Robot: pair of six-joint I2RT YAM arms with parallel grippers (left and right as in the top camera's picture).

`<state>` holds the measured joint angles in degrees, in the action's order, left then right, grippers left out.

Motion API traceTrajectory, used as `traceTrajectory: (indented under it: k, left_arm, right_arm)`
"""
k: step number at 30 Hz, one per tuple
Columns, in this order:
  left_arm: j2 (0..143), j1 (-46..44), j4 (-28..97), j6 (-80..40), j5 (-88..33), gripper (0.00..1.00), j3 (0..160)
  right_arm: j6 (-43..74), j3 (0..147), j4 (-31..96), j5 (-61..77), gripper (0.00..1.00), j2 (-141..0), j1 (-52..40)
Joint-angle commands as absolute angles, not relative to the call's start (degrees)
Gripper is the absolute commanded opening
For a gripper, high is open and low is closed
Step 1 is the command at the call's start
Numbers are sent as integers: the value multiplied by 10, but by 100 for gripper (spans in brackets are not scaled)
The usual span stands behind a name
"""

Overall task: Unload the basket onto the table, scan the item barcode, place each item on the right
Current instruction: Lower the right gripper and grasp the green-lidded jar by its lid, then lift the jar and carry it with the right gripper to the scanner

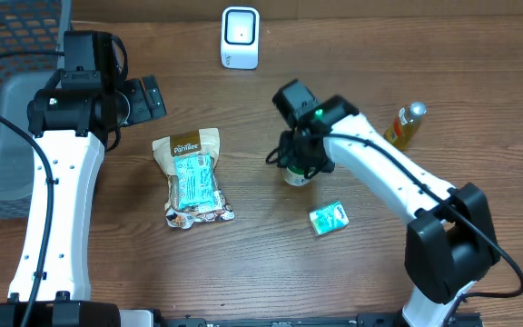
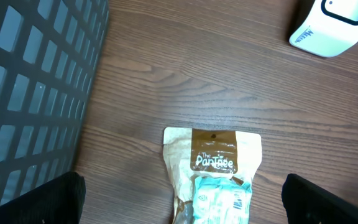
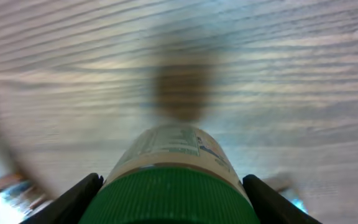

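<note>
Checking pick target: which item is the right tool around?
The green-lidded round jar; the brown snack pouch, teal packet and amber bottle are untouched.

A scanner (image 1: 240, 36) is set at the back of the worktop (image 1: 379, 54), a basket (image 1: 7, 100) at its left edge. A pouch (image 1: 192, 177) is laid left of a jar (image 1: 298, 175), a packet (image 1: 329, 218) before it, a bottle (image 1: 406, 125) to its right.

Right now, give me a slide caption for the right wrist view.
Green-capped bottle framed by the right end effector, wood-grain table blurred behind.
</note>
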<state>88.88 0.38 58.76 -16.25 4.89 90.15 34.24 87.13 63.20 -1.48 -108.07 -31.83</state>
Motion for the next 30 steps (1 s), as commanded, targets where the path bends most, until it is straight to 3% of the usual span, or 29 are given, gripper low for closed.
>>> traceTrajectory:
  k: [1, 11, 24, 30]
  left_arm:
    - [890, 3, 587, -152, 44, 100, 908]
    - [890, 3, 587, -152, 44, 99, 908]
    - [890, 3, 587, -152, 44, 100, 908]
    - [890, 3, 587, -152, 44, 100, 908]
  right_arm:
    - [340, 922, 669, 106, 61, -1075, -308]
    - [341, 927, 759, 348, 61, -1074, -307]
    - [341, 927, 805, 527, 61, -1075, -305]
    - [343, 927, 814, 546, 62, -1075, -303]
